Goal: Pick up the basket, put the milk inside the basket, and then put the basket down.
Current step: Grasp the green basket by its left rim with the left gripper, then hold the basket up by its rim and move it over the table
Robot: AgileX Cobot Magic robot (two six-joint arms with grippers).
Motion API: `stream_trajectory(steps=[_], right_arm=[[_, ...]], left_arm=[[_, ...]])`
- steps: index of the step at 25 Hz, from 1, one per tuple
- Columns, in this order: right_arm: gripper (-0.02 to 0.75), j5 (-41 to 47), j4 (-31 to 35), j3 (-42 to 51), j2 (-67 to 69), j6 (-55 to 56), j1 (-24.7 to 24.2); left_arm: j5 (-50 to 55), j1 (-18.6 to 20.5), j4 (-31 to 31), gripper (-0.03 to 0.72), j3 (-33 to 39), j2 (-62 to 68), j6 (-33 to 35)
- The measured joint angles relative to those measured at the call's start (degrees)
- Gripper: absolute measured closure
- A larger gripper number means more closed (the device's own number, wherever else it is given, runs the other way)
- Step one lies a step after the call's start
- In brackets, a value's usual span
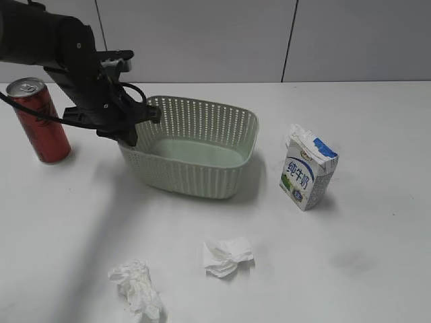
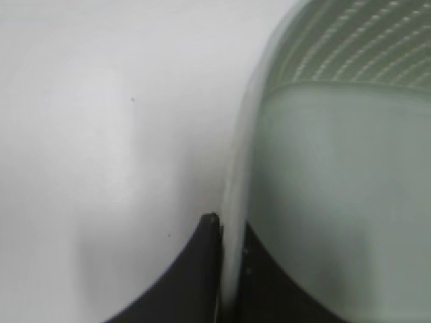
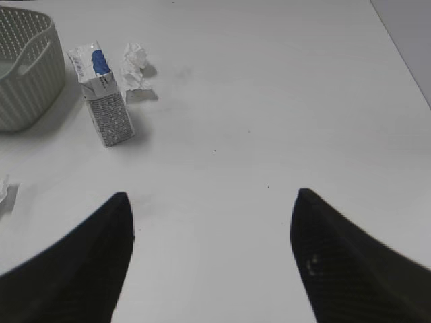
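The pale green basket (image 1: 202, 161) sits in the middle of the white table, empty. My left gripper (image 1: 131, 131) is shut on the basket's left wall; in the left wrist view the rim (image 2: 236, 195) runs between the two fingers (image 2: 229, 225), one outside and one inside. The milk (image 1: 308, 168), a white carton with a blue corner, stands upright to the right of the basket. It also shows in the right wrist view (image 3: 106, 101) beside the basket (image 3: 27, 74). My right gripper (image 3: 210, 202) is open and empty over bare table, out of the exterior view.
A red soda can (image 1: 42, 121) stands at the far left, close to my left arm. Two crumpled white tissues (image 1: 227, 257) (image 1: 138, 288) lie in front of the basket. One tissue (image 3: 135, 64) lies by the carton in the right wrist view.
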Motion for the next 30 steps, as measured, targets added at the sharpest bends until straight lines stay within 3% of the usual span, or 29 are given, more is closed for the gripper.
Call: stream_trajectory(steps=[11, 25, 30], right_arm=[[0.183, 0.0, 0.0, 0.0, 0.0, 0.0, 0.0], [0.181, -0.7, 0.0, -0.5, -0.1, 0.0, 0.0], [0.078, -10.0, 1.9, -3.6, 3.6, -0.6, 0.0]], left_arm=[[5.1, 0.0, 0.9, 0.685, 0.0, -2.0, -6.4], [9.7, 0.0, 0.9, 0.685, 0.0, -7.6, -7.0], [9.8, 0.0, 0.9, 0.685, 0.0, -7.6, -7.0]])
